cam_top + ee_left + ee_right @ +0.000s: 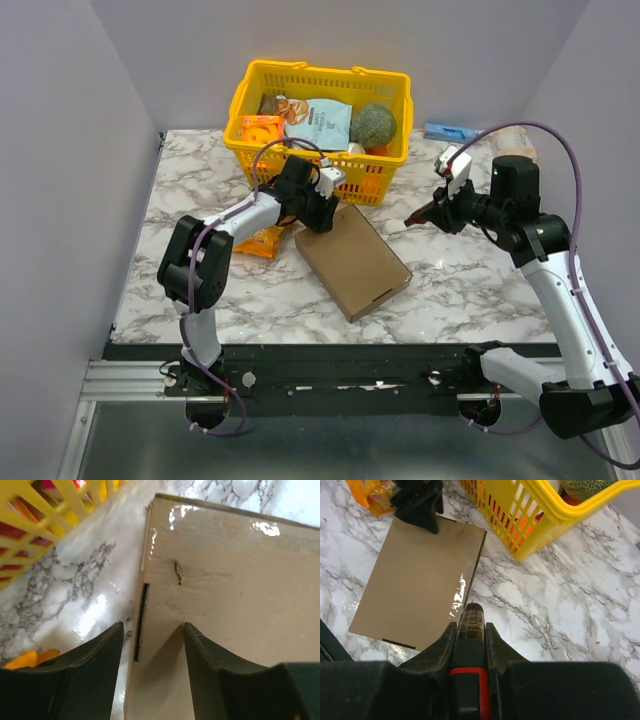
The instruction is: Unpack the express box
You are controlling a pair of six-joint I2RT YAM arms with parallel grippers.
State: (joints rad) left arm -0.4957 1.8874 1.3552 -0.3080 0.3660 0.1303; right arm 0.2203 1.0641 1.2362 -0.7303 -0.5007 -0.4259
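Lying flat, express box point(352, 262) slants far-left to near-right.

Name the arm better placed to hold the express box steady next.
Left, probably: the left gripper, open, straddles an edge of the express box; the right gripper, shut on a tool, hangs apart.

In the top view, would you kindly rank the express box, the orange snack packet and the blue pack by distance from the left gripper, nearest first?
1. The express box: its far corner lies right at the left gripper.
2. The orange snack packet: on the table, left of the box.
3. The blue pack: far back right, past the yellow basket.
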